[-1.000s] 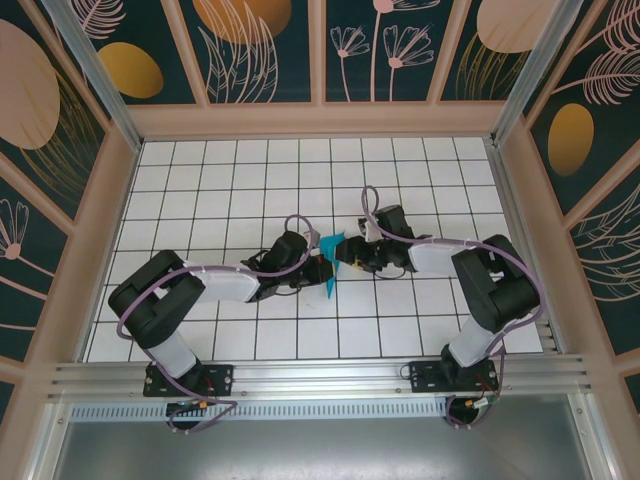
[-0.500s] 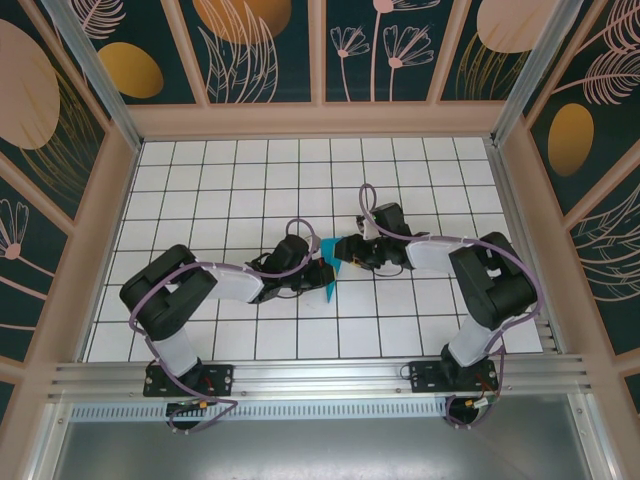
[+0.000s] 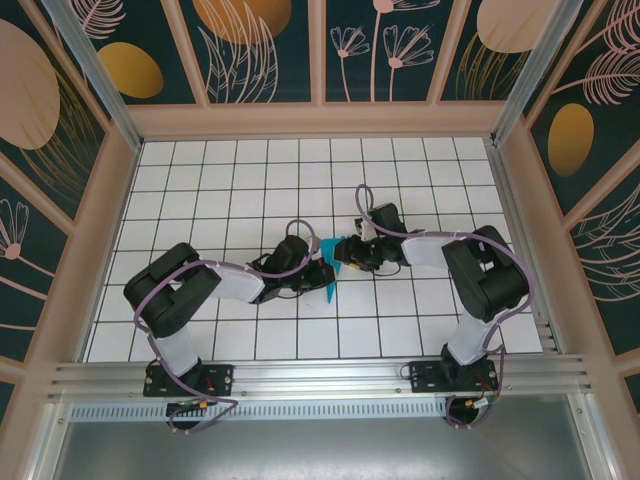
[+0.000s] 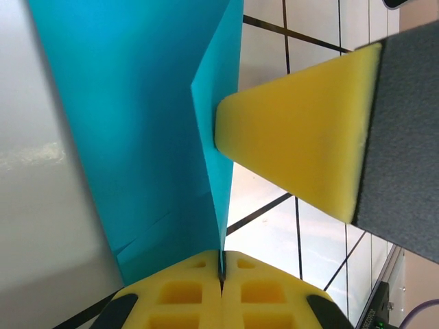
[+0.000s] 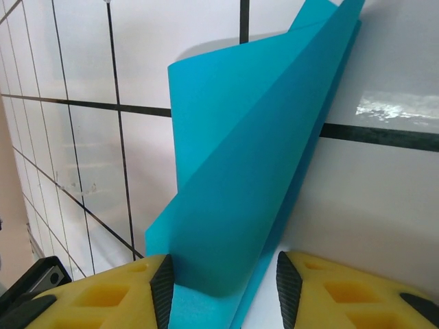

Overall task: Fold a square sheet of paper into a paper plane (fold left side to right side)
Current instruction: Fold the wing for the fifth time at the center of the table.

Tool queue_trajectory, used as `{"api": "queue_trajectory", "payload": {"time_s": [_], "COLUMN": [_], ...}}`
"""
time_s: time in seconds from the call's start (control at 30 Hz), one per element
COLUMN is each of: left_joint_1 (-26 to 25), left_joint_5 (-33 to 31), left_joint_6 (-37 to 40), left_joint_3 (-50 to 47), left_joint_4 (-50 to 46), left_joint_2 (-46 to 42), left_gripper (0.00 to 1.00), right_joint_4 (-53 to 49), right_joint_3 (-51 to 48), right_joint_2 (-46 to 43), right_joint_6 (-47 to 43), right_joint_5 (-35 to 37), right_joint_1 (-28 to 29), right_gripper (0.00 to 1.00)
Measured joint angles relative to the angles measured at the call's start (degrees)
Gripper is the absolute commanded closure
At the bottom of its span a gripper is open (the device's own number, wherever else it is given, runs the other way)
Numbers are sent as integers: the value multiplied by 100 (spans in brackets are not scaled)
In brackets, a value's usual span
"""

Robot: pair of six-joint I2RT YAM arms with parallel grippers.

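Seemingly mid-fold, the left gripper pinched the paper edge; the right gripper stood half-open astride it, probably due to clamp next.

Bright, even light falls from overhead, leaving only faint shadows on the table. Up close, glare streaks the glossy tiles; the paper looks crisp, the nearest yellow pads slightly soft.

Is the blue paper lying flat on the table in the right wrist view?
No, the square sheet of paper curls up off the table, its lower end between the right gripper's parted fingers.
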Motion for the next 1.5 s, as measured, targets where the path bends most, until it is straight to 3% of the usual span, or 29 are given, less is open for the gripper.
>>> {"api": "queue_trajectory", "payload": {"time_s": [0.5,0.77,1.13,1.5], "left_joint_1": [4,118,1005,1071], "left_joint_5": [2,13,520,907], "left_joint_6": [2,2,-236,-348], "left_joint_3": [0,-92,-284,302], "left_joint_4": [-15,-90,42,122], "left_joint_2": [-35,-514,-750,229], "left_gripper": [77,68,70,73], "right_joint_4": [-201,-199,-199,-197], "right_joint_3": [140,140,140,140], "right_joint_2": [87,90,90,90], "right_joint_6": [-2,-15,-17,-20], "right_joint_5": [-2,-4,-11,-20], "right_joint_1": [0,0,0,-2], "right_gripper": [55,55,55,55]}}
